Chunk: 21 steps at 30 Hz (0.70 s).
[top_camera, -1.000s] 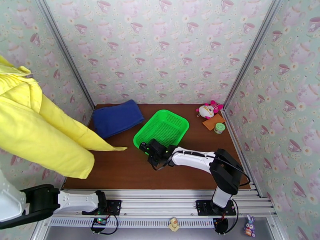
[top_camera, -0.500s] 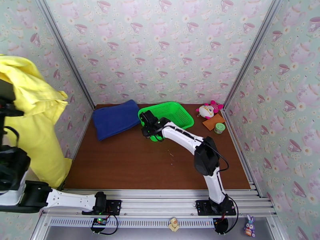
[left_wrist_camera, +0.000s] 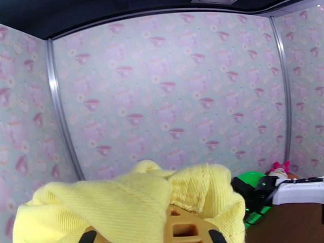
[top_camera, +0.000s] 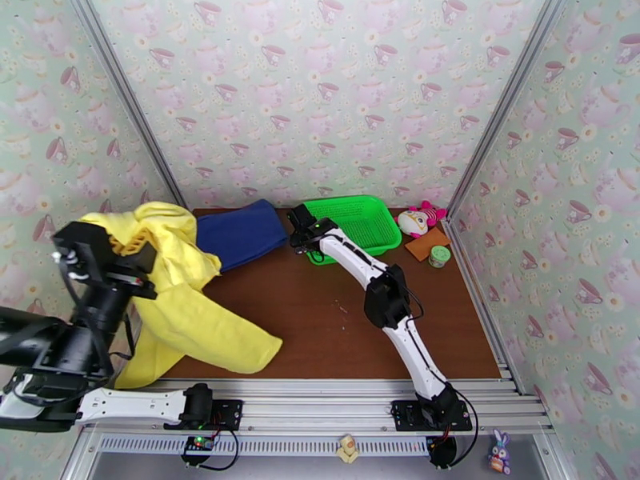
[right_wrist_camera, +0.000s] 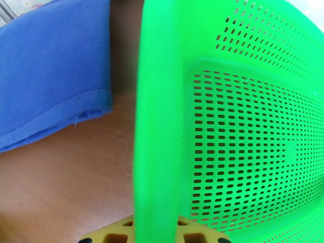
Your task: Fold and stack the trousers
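Left claw (left_wrist_camera: 150, 236) pinching the bright yellow soft cloth trousers (top_camera: 188, 314), right claw (right_wrist_camera: 156, 233) clamped on the green perforated plastic basket (top_camera: 362, 222) by its rim!
Trousers bunch up high on the left, draping onto the brown wooden table (top_camera: 320, 330) at its near-left corner, partly hiding the folded dark blue cloth (top_camera: 240, 234).

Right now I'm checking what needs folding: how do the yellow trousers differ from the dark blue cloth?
The yellow trousers hang crumpled and bunched from the left claw, while the dark blue cloth lies folded flat. The trousers are bright yellow and the cloth is dark blue. The trousers spread over far more area than the cloth. Both are plain, unmarked soft fabric.
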Each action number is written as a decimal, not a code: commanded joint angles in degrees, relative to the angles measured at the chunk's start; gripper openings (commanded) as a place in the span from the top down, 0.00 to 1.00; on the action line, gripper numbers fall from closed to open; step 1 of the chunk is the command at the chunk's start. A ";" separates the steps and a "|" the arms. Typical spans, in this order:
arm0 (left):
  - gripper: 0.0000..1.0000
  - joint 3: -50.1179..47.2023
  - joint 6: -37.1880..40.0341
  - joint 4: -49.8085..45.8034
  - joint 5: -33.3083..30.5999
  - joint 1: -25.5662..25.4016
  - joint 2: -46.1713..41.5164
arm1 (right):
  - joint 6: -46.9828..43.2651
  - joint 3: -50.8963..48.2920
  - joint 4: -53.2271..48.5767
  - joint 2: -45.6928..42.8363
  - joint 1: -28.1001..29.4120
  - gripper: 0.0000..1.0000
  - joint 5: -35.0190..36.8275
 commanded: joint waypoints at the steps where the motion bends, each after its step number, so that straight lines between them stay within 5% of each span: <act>1: 1.00 -1.07 -28.41 -25.73 5.81 -0.04 1.91 | 4.89 1.11 8.92 1.39 -1.82 0.94 -9.91; 3: 1.00 -2.42 -34.44 -29.55 8.78 0.84 3.28 | 5.08 1.21 10.78 1.84 -2.04 0.84 -11.36; 6: 1.00 -4.77 -40.69 -31.29 17.01 6.03 6.48 | 4.36 1.19 11.91 1.11 -2.06 0.44 -11.89; 8: 1.00 -6.24 -43.12 -29.24 26.45 14.59 9.26 | 3.33 -0.36 11.95 -2.18 -2.09 0.28 -11.08; 9: 1.00 -6.54 -44.48 -28.28 31.29 18.91 10.77 | 2.85 -2.10 12.29 -4.58 -2.09 0.03 -10.41; 13: 1.00 -6.39 -48.59 -20.24 50.95 32.91 17.88 | 2.43 -19.36 17.06 -22.15 -2.79 0.00 -5.64; 18: 1.00 1.90 -50.63 -13.70 61.20 32.20 31.05 | 11.15 -52.01 25.39 -50.05 -11.51 0.01 -6.23; 21: 1.00 9.91 -50.41 -10.56 60.80 27.61 40.45 | 12.01 -67.45 27.02 -63.22 -17.47 0.01 -5.34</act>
